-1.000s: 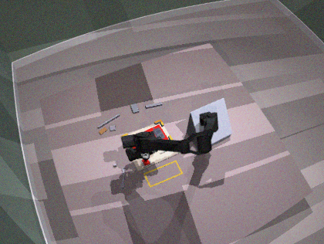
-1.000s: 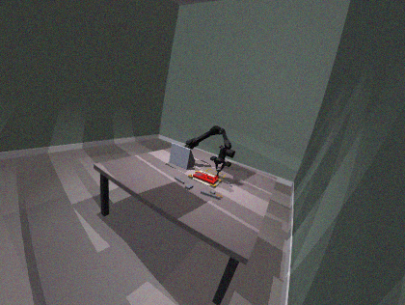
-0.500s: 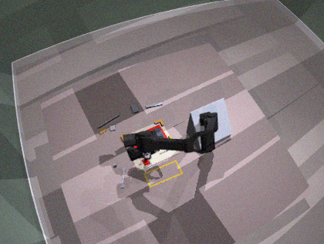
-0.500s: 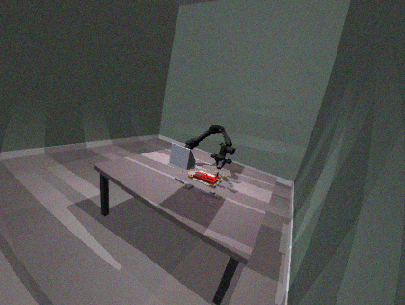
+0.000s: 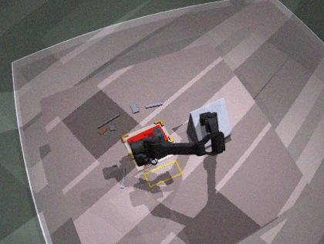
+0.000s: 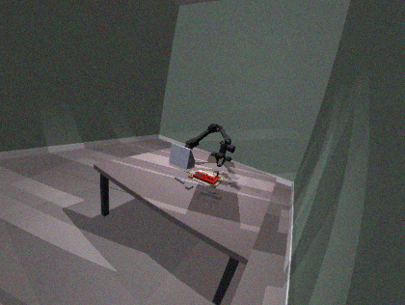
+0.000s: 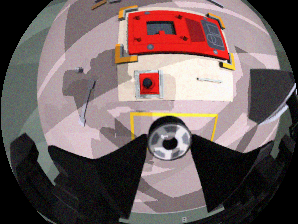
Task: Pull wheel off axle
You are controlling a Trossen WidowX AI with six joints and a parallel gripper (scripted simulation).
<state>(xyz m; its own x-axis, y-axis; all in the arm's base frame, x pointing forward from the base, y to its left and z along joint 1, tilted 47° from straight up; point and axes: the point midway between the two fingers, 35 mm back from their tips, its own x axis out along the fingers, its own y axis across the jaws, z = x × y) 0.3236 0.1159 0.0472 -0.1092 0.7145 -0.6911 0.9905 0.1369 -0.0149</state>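
My gripper (image 7: 169, 139) (image 6: 220, 163) is shut on the wheel, a black-rimmed disc with a pale spoked face and a dark hub hole, seen in the wrist view between the fingertips. The wheel is off the axle and held above the table. The upright axle (image 7: 147, 83) is a short dark post on a small red block at the cream board's lower part; nothing sits on it. The marked area is a yellow outline (image 5: 160, 167) (image 7: 195, 115) on the table beside the board. In the wrist view the wheel overlaps its near part; the exact height of the wheel is unclear.
A cream board (image 7: 190, 92) carries a red plate (image 7: 141, 25) (image 6: 207, 178) between orange corner brackets. A pale slanted block (image 5: 221, 113) (image 6: 179, 155) stands by the arm's base. A thin grey bar (image 5: 123, 179) (image 7: 87, 102) lies beside the board; several small loose parts lie beyond it.
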